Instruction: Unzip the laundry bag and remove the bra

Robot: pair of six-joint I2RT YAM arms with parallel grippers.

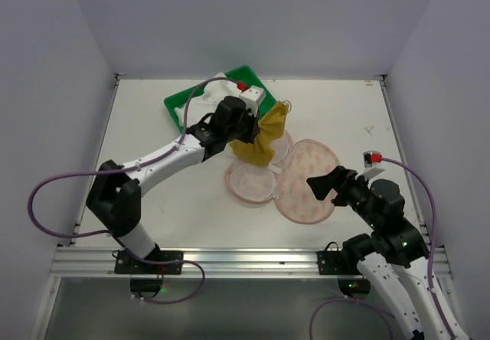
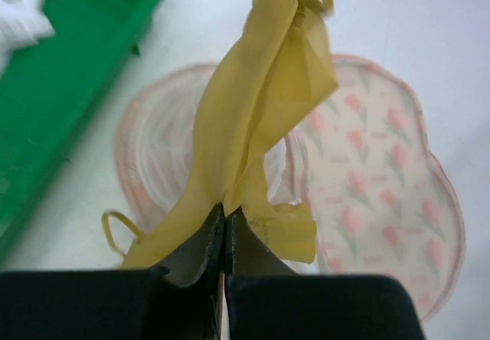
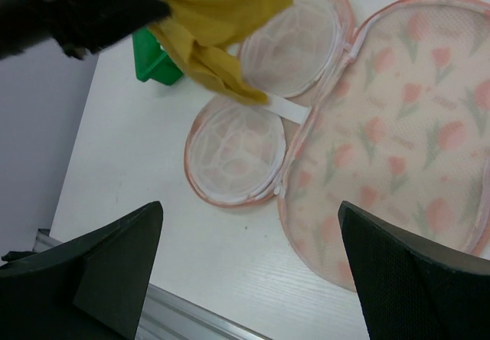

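The laundry bag (image 1: 302, 179) lies open and flat on the table, its printed half to the right and its pale lined cups (image 1: 249, 181) to the left. It also shows in the left wrist view (image 2: 375, 171) and the right wrist view (image 3: 383, 133). My left gripper (image 2: 226, 211) is shut on the mustard-yellow bra (image 2: 260, 102) and holds it hanging above the bag's left half (image 1: 260, 145). The bra also shows in the right wrist view (image 3: 214, 18). My right gripper (image 3: 249, 233) is open and empty, above the bag's right side.
A green plastic tray (image 1: 246, 76) with white cloth (image 1: 210, 95) in it stands at the back, just behind the left gripper. It also shows in the left wrist view (image 2: 69, 72). The table's metal front rail (image 3: 191, 321) runs below the right gripper.
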